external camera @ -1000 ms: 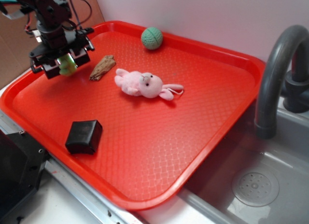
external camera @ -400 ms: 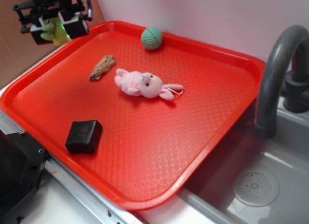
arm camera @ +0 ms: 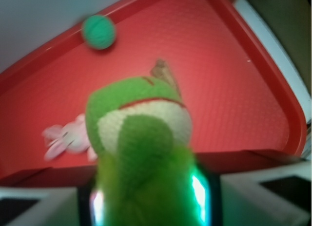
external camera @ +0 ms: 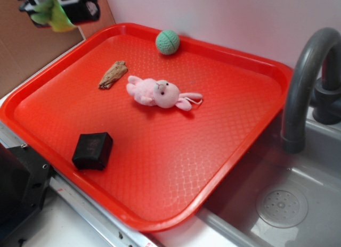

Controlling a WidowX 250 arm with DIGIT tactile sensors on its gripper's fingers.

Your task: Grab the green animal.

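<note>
At upper left of the frame, our fingers [external camera: 57,8] clamp the green animal [external camera: 51,17] mid-body; it looks light, soft, squashy, clear above the tray [external camera: 250,124].

No text, label, brand, number or sign can be read in either view. The red tray [external camera: 250,135], taken as the landmark, bears only a plain embossed grid pattern, and nothing lying on it or standing beside it carries any legible lettering.
</note>
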